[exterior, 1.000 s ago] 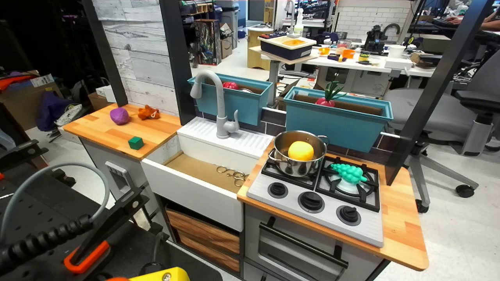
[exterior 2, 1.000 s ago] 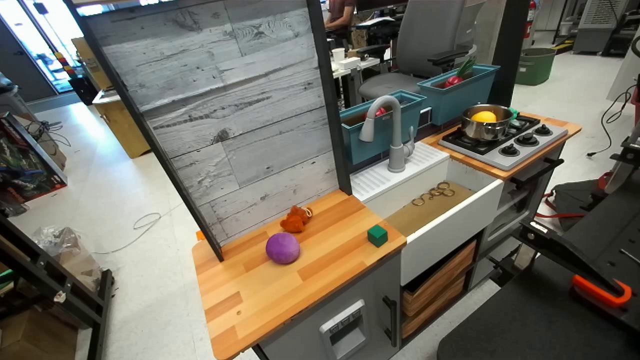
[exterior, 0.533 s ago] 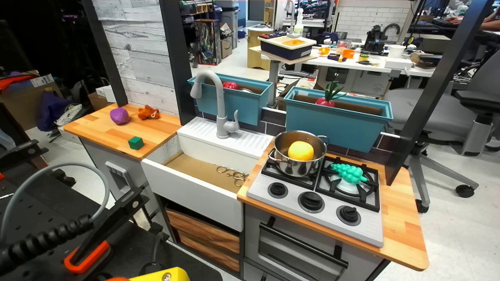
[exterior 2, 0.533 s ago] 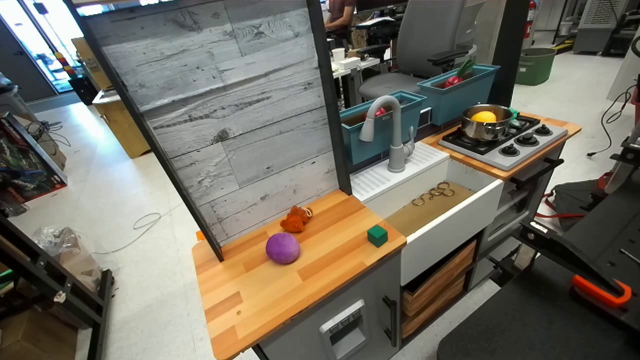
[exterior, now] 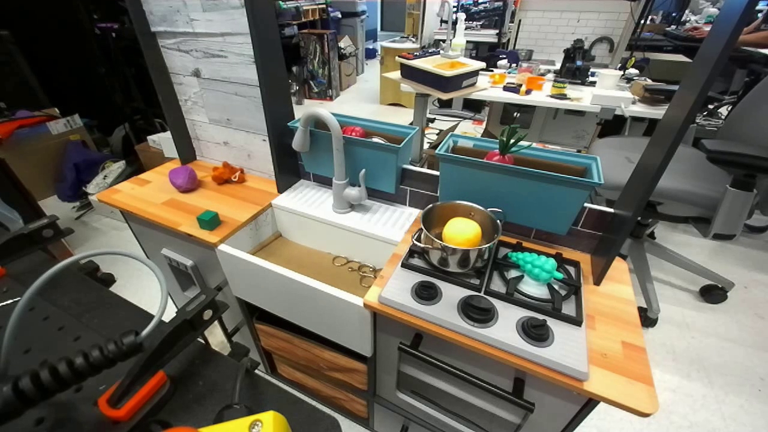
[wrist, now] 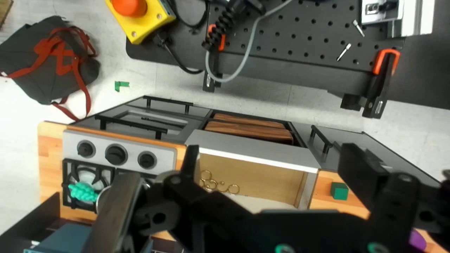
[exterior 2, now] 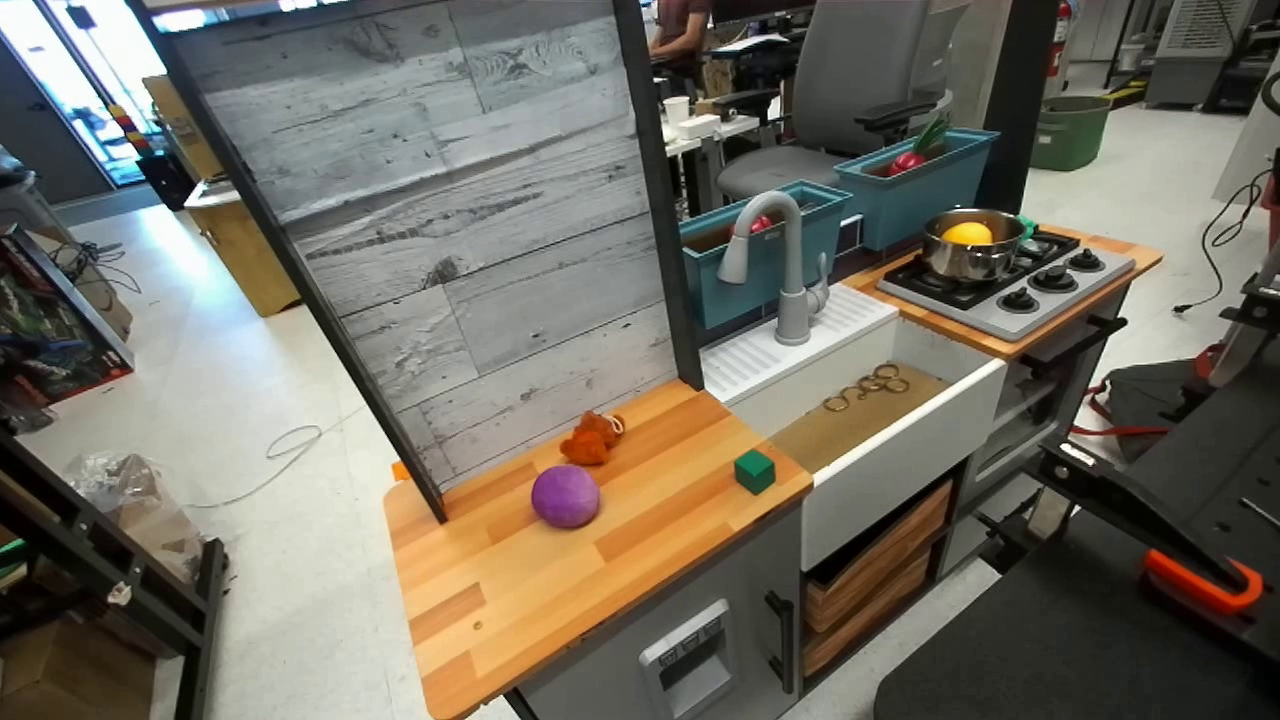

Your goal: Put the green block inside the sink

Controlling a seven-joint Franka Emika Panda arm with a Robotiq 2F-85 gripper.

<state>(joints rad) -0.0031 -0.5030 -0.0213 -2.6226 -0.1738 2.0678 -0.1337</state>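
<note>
Green block [exterior 2: 755,472]: smooth faces, matt.
Sink [exterior 2: 900,470]: smooth, low-sheen shell; floor matt, board-like.
Faucet [exterior: 339,159]: plastic-looking, matt.
Countertop [exterior 2: 645,520]: butcher-block wood, smooth, slight sheen.
Cooking pot [exterior: 456,259]: polished metal, mirror-bright.
Rings [exterior 2: 886,378]: shiny brass-like metal.
Planter bins [exterior: 531,193], 2: smooth plastic, low gloss.
Control knobs [exterior: 478,308], 3: matt plastic.
Drawer fronts [exterior: 312,356], 2: boldly streaked wood-grain.
Back panel [exterior 2: 450,200]: weathered wood-grain planks.
Bag [wrist: 33,72]: matt cloth body, webbing-like straps.

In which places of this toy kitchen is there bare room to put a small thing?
Counter: bare wood between the purple toy and the front edge. Sink: bare floor between the rings and the end nearest the green block. Crowded: the stove, under the pot and toy grapes.
</note>
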